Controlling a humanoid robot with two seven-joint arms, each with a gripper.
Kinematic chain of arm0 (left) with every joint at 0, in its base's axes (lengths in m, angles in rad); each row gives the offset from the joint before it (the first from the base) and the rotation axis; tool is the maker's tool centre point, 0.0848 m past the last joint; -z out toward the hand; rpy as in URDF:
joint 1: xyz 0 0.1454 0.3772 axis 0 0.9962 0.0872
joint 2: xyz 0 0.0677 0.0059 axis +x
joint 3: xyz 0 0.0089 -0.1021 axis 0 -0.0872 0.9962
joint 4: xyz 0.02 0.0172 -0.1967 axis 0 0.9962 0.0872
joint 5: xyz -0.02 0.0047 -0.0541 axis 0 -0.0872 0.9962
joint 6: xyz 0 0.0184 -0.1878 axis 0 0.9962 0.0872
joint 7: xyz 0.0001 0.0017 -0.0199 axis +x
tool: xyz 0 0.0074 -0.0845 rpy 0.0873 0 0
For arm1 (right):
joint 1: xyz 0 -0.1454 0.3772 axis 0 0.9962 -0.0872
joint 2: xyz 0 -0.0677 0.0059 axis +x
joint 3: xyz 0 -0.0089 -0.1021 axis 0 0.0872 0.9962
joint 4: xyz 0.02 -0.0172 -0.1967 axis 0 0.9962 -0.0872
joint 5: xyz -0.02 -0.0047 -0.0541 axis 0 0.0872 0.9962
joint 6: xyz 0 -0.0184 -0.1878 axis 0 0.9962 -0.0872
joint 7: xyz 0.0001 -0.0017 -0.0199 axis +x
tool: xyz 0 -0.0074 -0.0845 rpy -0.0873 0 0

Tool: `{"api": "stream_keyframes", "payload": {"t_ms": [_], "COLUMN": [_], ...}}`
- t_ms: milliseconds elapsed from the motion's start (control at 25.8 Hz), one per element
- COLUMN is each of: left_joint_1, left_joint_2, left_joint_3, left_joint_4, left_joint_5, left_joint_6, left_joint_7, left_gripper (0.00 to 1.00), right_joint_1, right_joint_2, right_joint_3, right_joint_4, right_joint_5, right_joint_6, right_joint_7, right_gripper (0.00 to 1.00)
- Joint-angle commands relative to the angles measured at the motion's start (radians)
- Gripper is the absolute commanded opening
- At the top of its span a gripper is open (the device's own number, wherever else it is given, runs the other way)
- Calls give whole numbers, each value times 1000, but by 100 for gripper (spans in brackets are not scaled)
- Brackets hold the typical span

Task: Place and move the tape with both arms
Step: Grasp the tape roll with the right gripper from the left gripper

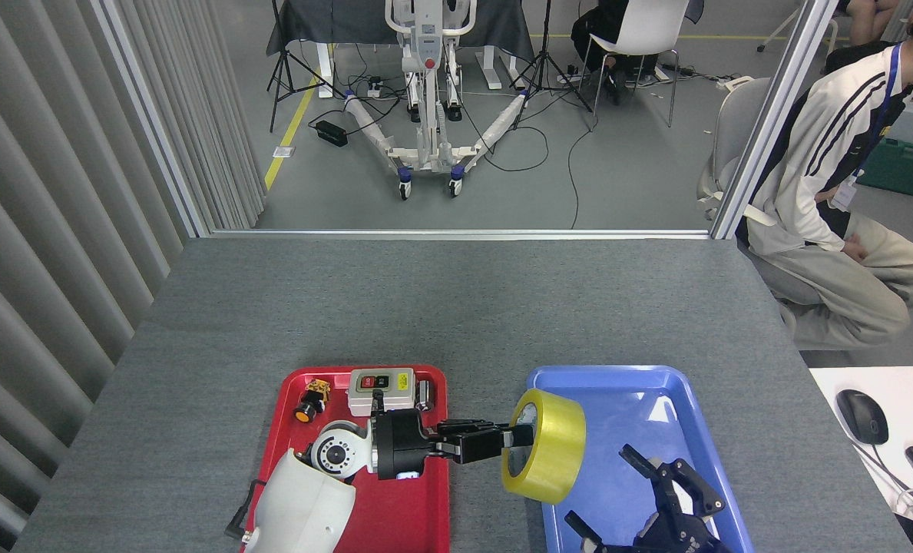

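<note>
Low in the frame, just right of centre, the left gripper (519, 438) reaches rightward from the red tray (433, 507), its fingers (478, 444) pinched on the near wall of the tape (552, 445). The roll stands on edge (open core toward the arm) and is held clear of the desk (456, 307), over the left rim of the blue tray (679, 399). At the lower right, the right gripper (659, 499) sits over the blue tray with its fingers (636, 459) spread wide and nothing between them, near the tape but apart from it. In the red tray's upper part lie a grey switch box (381, 384) and a small yellow-and-orange part (312, 398). A seated person (832, 200) is at the upper right edge, beyond the desk.
</note>
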Motion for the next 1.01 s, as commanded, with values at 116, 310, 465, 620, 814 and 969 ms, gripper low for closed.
{"api": "stream_keyframes", "payload": {"t_ms": [116,310,465,620,814,969], "left_joint_1": [1,11,11,11,11,11], "left_joint_2": [0,-1,-1,-1,-1,-3], "left_joint_3": [-7,-31,-79,-82,-76,-48], "left_joint_4": [1,-5,-16,-16,-18,-19], "left_joint_5": [0,-2,-9,-14,-14,-2], "left_joint_6": [1,1,1,1,1,1], "left_joint_7": [0,1,1,0,0,7], "left_gripper": [0,0,0,0,8,50], "right_joint_1": [24,3,8,32,60,60], "right_joint_2": [7,105,117,114,101,101], "right_joint_3": [-13,-4,52,62,52,30], "right_joint_4": [-9,6,6,3,5,5], "right_joint_5": [11,78,95,95,97,97], "right_joint_6": [-76,-76,-76,-76,-76,-76], "right_joint_7": [14,39,37,37,39,40], "right_gripper": [100,100,86,48,10,0]}}
